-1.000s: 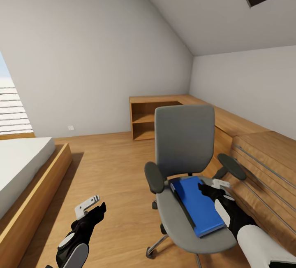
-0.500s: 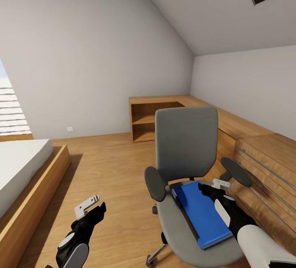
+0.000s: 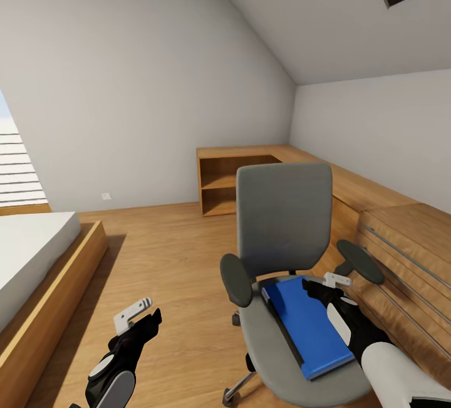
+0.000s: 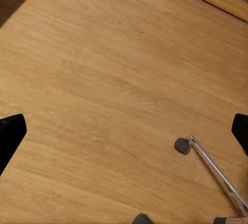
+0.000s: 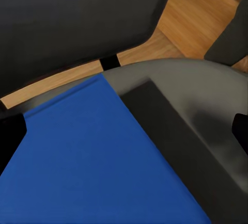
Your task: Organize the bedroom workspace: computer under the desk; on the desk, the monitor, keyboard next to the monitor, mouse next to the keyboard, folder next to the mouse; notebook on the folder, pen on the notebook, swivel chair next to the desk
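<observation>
Bedroom with a sloped ceiling, wood floor [image 3: 169, 251]. Swivel chair [image 3: 285, 220] sat right in front of the robot, grey back upright, black armrests either side, chrome base leg and a castor [image 4: 182, 145] visible over the floor in the left wrist view. Blue folder [image 3: 308, 323] lay flat on the seat, long edge running front to back, a dark strip along its left side. Couldn't tell whether that was one blue item or two stacked.

Right gripper [image 3: 321, 287] hovered over the back right corner of the folder, close to the right armrest. Fingers apart, nothing between them; black fingertips sat at the far edges of the right wrist view, with blue folder [image 5: 98, 162] and grey seat [image 5: 196, 95] spread out below. Couldn't tell if anything touched the folder.

Left gripper [image 3: 143, 314] hung low over bare floor, left of the chair and well apart from it. Also spread wide and empty, fingertips [image 4: 11, 136] at the edges of the left wrist view.

Low light-wood cabinet [image 3: 401, 251] with long handles stood just right of the chair. Open wood shelf unit [image 3: 228, 179] against the far wall behind the chair. Bed [image 3: 31, 257] with a wood frame off to the left.
</observation>
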Tool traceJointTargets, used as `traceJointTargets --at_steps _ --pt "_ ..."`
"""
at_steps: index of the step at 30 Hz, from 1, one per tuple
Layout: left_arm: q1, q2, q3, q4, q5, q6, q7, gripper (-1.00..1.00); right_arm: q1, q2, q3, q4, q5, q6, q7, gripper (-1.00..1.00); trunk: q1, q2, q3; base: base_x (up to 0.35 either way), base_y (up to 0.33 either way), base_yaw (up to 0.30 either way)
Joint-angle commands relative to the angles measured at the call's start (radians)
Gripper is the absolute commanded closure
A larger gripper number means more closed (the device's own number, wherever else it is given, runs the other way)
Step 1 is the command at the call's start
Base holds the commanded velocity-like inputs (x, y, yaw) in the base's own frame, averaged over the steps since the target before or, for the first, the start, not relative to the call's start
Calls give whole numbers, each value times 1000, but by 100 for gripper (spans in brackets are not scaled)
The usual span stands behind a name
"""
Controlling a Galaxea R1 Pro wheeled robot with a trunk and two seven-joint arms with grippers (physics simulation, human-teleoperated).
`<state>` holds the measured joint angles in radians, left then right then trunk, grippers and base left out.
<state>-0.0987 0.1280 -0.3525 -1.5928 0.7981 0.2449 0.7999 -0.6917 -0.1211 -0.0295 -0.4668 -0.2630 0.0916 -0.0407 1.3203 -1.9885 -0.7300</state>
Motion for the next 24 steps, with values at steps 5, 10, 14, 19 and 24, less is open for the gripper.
traceJointTargets --at_steps 5,10,14,19,24 --pt "-1 1 -2 -1 1 4 7 -100 0 0 0 -2 -8 9 -5 -100 0 -1 -1 0 0 0" --pt "-1 1 -2 -5 -1 1 8 -100 0 0 0 -2 -7 27 -8 -100 0 -1 -1 0 0 0" --pt "-1 1 -2 -6 -1 1 8 -100 0 0 0 -2 -7 50 -8 -100 0 -1 -1 0 0 0" --pt "-1 1 -2 -7 0 1 8 -100 0 0 0 -2 -7 62 -8 -100 8 -15 -7 0 0 0" --pt "-1 1 -2 -7 0 1 9 -100 0 0 0 -2 -7 66 -8 -100 27 -50 -23 0 0 0"
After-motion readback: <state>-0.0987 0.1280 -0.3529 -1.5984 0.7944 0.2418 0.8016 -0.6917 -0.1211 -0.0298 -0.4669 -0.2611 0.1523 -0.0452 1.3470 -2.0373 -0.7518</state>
